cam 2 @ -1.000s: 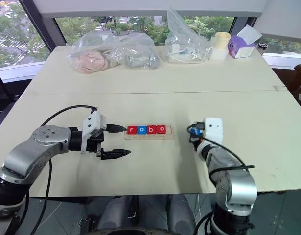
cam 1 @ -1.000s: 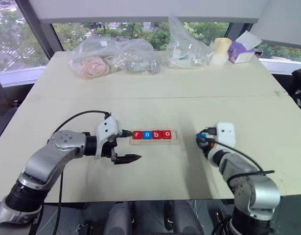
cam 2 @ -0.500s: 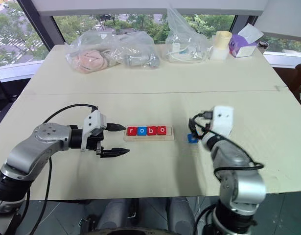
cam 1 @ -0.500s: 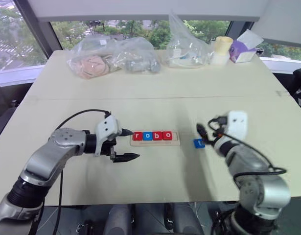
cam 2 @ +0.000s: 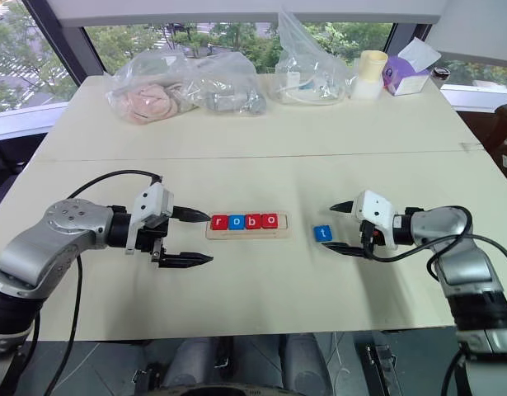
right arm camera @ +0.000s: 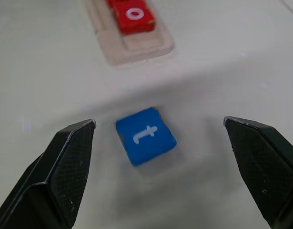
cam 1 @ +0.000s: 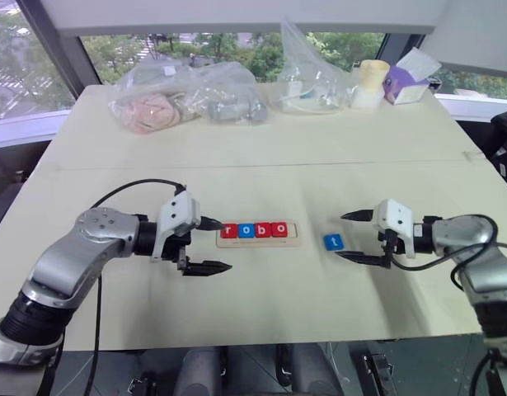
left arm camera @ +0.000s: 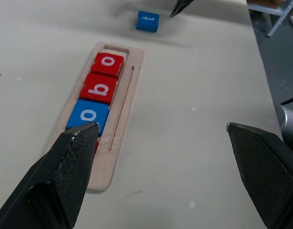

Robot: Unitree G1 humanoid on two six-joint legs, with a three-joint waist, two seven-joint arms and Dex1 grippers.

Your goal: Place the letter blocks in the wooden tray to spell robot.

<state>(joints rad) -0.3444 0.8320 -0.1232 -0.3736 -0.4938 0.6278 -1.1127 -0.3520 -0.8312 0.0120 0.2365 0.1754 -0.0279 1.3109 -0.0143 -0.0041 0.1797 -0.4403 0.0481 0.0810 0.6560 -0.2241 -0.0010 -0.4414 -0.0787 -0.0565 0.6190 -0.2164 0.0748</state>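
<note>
The wooden tray [cam 1: 259, 234] lies on the worktop [cam 1: 253, 157] holding four letter blocks [cam 1: 254, 230] (r, o, b, o). The blue t block [cam 1: 334, 242] rests loose beside the tray's right end. Both the left gripper [cam 1: 213, 245] and right gripper [cam 1: 349, 237] have jaws spread, pinching nothing.

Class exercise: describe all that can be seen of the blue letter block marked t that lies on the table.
The blue t block is a small, chunky, square piece with slightly rounded corners, looking like painted wood or plastic. Its top face carries one white lowercase t. It lies flat on the pale table, outside the wooden tray, off the end where the red o block sits. Nothing grips it: the right pincer is open beside it, fingers apart on either side, not touching.
</note>
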